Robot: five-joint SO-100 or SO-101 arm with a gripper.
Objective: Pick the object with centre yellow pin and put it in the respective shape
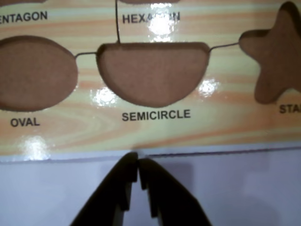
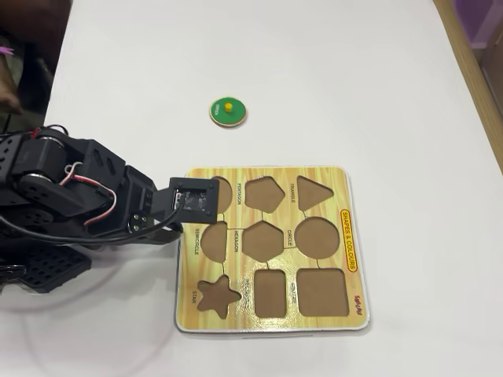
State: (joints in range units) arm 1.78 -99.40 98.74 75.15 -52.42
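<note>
One green disc with a yellow knob lies flat on the white desk, well apart from the shape board and its CIRCLE cut-out. My claw hangs empty, fingers nearly together, at the board's edge by SEMICIRCLE. I judge the disc light, stiff and thin; pinching the knob looks easiest.

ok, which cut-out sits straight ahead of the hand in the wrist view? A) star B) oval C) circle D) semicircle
D: the shut hand points at the semicircle cut-out; the oval cut-out lies left of it and the star cut-out right.
</note>
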